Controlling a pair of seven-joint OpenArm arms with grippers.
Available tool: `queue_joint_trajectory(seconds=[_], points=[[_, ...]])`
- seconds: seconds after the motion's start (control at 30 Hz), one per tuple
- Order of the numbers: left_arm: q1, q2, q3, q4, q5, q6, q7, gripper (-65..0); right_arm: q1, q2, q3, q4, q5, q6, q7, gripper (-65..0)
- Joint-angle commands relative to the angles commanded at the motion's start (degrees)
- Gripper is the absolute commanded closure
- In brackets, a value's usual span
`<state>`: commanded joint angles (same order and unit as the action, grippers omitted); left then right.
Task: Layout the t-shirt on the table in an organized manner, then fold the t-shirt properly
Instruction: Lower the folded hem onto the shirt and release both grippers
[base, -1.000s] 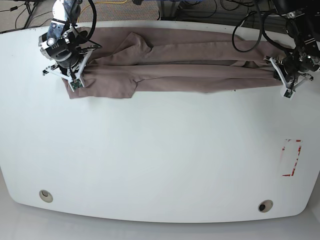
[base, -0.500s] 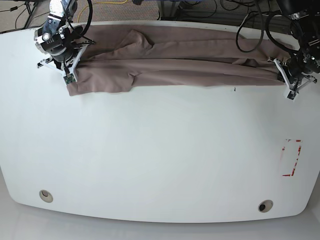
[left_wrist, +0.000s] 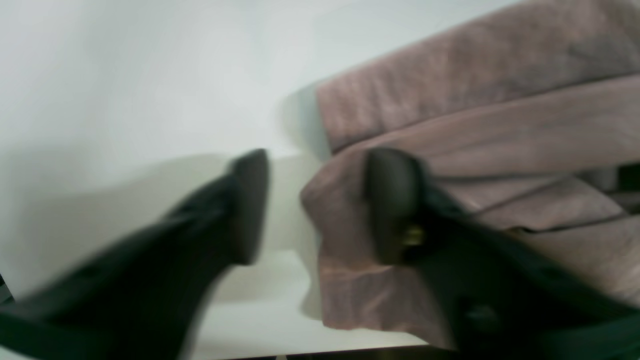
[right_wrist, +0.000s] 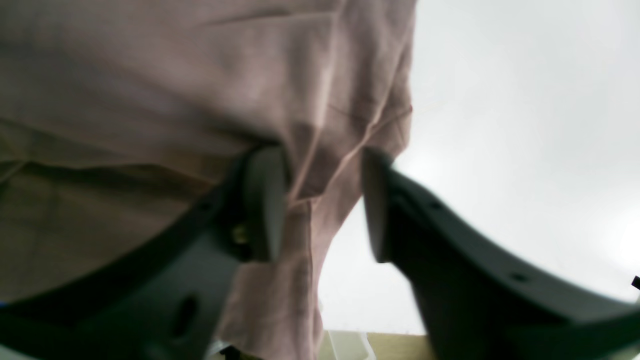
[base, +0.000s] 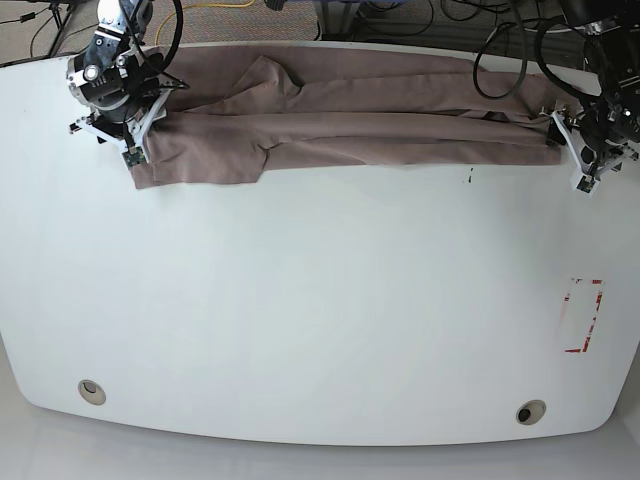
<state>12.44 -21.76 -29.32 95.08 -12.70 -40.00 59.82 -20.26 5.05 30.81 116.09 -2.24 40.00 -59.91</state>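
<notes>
The mauve t-shirt lies stretched in a long, creased band along the far edge of the white table. My right gripper is at the band's left end and my left gripper at its right end. In the left wrist view the left gripper is open; the t-shirt edge lies under one finger. In the right wrist view the right gripper is open, with a fold of the t-shirt hanging loosely between the jaws.
A red tape rectangle marks the table's right side. Two metal grommet holes sit near the front edge. A dark speck lies just in front of the shirt. Cables run behind the far edge.
Both arms moved toward the far edge, drawing the stretched t-shirt back with them. The shirt now lies closer to the table's rear edge.
</notes>
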Motion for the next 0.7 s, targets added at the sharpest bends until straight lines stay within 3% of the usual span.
queue_joint_trajectory(seconds=[0.2, 0.3, 0.47, 0.6, 0.7], points=[[0.18, -0.88, -1.58, 7.74, -0.09, 0.00, 0.53, -43.1, 1.32, -0.18, 4.57, 0.44, 0.53, 0.00, 0.00, -35.5], [-0.09, -0.79, -2.37, 10.81, -0.35, 0.00, 3.25, -43.2, 2.11, -0.18, 5.36, 0.53, 1.05, 0.00, 0.09, -35.5], [-2.55, -0.70, -2.46, 14.42, -6.51, 0.00, 8.26, -42.8, 4.84, -0.26, 8.18, 0.53, 6.86, 0.00, 0.09, -35.5], [-2.90, -0.44, -2.20, 14.24, -10.02, 0.00, 9.23, -42.8, 6.24, -0.35, 8.26, 0.26, 12.48, 0.00, 0.09, -35.5], [-2.64, 2.11, -1.93, 14.15, -10.37, 0.00, 9.23, -42.8, 6.59, -2.37, 8.26, -1.14, 16.62, 0.00, 0.09, -35.4]])
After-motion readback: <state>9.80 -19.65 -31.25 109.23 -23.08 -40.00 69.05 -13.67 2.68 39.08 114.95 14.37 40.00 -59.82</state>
